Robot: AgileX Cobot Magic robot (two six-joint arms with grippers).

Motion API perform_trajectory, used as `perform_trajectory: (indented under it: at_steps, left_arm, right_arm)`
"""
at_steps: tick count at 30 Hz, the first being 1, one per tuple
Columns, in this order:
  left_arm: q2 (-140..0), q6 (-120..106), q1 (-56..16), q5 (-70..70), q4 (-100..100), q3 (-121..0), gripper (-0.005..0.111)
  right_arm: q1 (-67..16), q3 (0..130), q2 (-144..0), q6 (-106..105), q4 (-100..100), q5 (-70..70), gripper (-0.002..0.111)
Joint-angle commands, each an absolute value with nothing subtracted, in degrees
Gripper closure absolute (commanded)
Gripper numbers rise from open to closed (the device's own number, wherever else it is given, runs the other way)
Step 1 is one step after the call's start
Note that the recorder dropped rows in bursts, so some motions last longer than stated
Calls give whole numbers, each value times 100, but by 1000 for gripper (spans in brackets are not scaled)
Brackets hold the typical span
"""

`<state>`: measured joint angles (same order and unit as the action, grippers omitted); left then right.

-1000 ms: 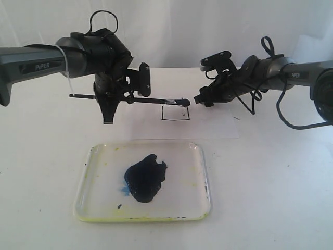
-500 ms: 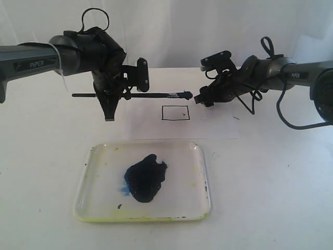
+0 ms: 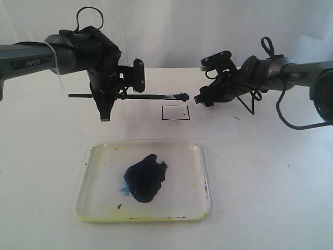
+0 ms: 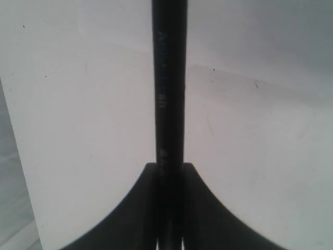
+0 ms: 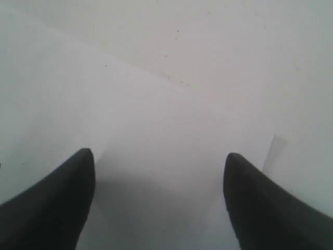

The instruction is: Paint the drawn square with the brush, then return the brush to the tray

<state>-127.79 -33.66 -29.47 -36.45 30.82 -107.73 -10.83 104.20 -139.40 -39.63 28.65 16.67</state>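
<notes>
Two arms, each with one gripper, hang over one white paper sheet [image 3: 218,125]. One tray [image 3: 89,156] lies off the sheet, below and forward of the left gripper [image 3: 106,107], with one dark paint blob [image 3: 145,177] near its middle. The left gripper is clamped on the one brush [image 3: 145,96] partway along the handle, fingers pointing down. The left wrist view shows the black stick pinched between both fingers. The right gripper [image 5: 158,153] is spread wide and holds nothing; it sits just past the brush's wet tip [image 3: 183,96], apart from it.

The brush hangs level in the air, its long axis running from the left gripper toward the right one. The one drawn square [image 3: 175,112] lies on the sheet beneath the tip, a little to the tray side of it, blank inside but for one dark speck [image 3: 184,112]. By that, the painting looks hardly begun. The left arm, which holds the brush, would need to tilt and lower the tip onto the square.
</notes>
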Motion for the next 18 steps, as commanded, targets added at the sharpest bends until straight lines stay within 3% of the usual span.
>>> perform_trajectory:
  at_steps: [1, 18]
  left_arm:
    - [-12865, -3487, -2934, -3710, 2923, -10795, 107]
    - [-13032, -3486, -2934, -3616, 3039, -10795, 107]
  right_arm:
    - [-1078, 10394, -13953, -3974, 2855, 1603, 42]
    - [-1078, 10394, -13953, -3974, 2855, 1554, 42]
